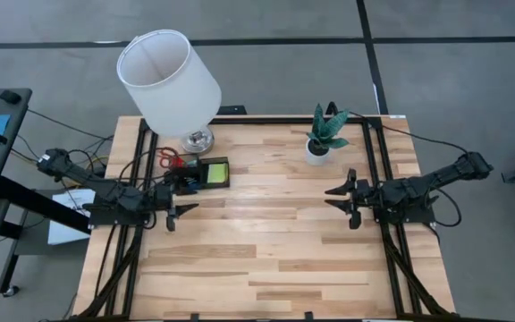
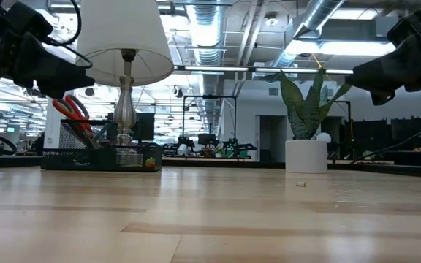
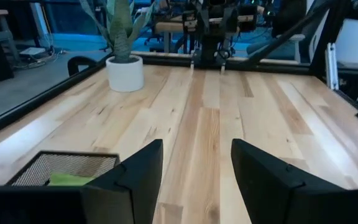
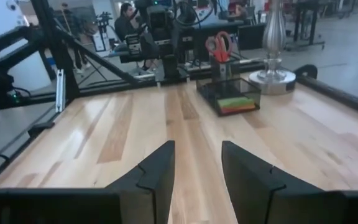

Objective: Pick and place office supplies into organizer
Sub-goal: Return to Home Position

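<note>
The black mesh organizer (image 1: 199, 174) rests flat on the table near the lamp base. It holds the lime-green sticky-note pad (image 1: 213, 172) and the red-handled scissors (image 2: 71, 111), which stand upright in its taller cup. In the right wrist view the organizer (image 4: 235, 94) shows the pad (image 4: 237, 102) and scissors (image 4: 219, 45). My left gripper (image 1: 182, 213) hovers open just near-side of the organizer, holding nothing. My right gripper (image 1: 340, 198) hovers open over the table's right half, holding nothing. Pens, eraser and clips do not show separately.
A white-shaded lamp (image 1: 170, 79) with a silver base (image 1: 197, 139) stands at the far left of the table. A small potted green plant (image 1: 322, 139) stands far right of centre. Bare wood (image 1: 266, 241) lies between the arms and toward the near edge.
</note>
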Robot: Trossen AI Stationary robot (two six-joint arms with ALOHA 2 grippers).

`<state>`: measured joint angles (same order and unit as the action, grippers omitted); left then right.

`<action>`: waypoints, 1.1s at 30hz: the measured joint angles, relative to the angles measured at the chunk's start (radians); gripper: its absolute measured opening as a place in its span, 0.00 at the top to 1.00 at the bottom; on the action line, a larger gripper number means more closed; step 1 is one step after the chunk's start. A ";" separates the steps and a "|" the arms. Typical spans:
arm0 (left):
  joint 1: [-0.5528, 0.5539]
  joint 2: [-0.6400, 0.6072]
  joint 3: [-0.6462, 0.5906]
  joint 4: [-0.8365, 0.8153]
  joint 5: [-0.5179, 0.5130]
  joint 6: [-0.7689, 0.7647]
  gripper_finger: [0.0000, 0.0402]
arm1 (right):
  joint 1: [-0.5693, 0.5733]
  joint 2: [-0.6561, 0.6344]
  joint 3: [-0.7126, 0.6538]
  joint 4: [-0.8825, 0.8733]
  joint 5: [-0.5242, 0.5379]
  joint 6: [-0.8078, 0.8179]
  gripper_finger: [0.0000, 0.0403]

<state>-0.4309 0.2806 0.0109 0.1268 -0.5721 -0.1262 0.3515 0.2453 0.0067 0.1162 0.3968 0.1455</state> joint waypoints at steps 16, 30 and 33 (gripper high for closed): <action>0.000 0.000 0.000 -0.035 0.018 0.073 0.55 | 0.000 0.004 0.000 -0.002 -0.003 0.020 0.69; 0.000 0.001 -0.001 -0.036 0.017 0.076 0.55 | 0.000 0.004 -0.001 -0.012 -0.003 0.021 0.69; 0.000 0.001 -0.001 -0.037 0.017 0.077 0.55 | 0.000 0.004 -0.001 -0.012 -0.003 0.021 0.69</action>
<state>-0.4305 0.2813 0.0097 0.0902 -0.5552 -0.0494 0.3515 0.2489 0.0059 0.1043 0.3939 0.1669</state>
